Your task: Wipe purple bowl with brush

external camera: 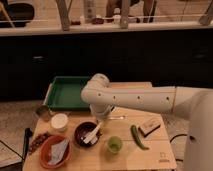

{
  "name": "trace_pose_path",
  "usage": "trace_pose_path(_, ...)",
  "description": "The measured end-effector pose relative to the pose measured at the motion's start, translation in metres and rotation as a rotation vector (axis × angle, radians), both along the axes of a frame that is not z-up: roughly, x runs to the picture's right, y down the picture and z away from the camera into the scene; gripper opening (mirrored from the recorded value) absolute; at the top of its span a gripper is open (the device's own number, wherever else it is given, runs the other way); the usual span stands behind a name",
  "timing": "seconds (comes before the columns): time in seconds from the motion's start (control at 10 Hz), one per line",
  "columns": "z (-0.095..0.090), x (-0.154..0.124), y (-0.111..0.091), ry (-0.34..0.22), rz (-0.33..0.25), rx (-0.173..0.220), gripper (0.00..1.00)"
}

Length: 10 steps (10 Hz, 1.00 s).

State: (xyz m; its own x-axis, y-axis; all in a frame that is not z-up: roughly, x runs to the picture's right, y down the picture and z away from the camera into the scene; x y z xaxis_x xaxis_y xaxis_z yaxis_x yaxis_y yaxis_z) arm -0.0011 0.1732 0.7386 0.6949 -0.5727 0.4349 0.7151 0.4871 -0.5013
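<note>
The purple bowl (84,133) is small, dark and glossy, and stands on the wooden table (125,155) left of centre. The brush (92,134) has a slim white handle. It leans into the bowl, with its lower end inside and its upper end at my gripper (101,121). The gripper hangs from the white arm just above the bowl's right rim and is shut on the brush's handle. The bristled head is hidden inside the bowl.
A green tray (67,93) lies at the back left. A white bowl (59,121), a metal cup (44,112), an orange-brown bowl (54,150) with a grey cloth and a black-handled tool (26,140) are on the left. A green cup (114,144), a green vegetable (138,137) and a brown block (149,127) are on the right.
</note>
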Motion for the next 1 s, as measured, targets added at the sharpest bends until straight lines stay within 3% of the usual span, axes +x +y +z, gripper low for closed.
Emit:
trace_pose_path(0.2, 0.007, 0.012, -0.015, 0.03, 0.047, 0.028, 0.01)
trace_pose_path(0.5, 0.021, 0.004, -0.039, 0.044, 0.098, 0.065, 0.01)
trace_pose_path(0.7, 0.023, -0.01, -0.043, 0.023, 0.086, 0.077, 0.01)
trace_pose_path(1.0, 0.021, -0.028, -0.036, -0.023, 0.032, 0.06, 0.01)
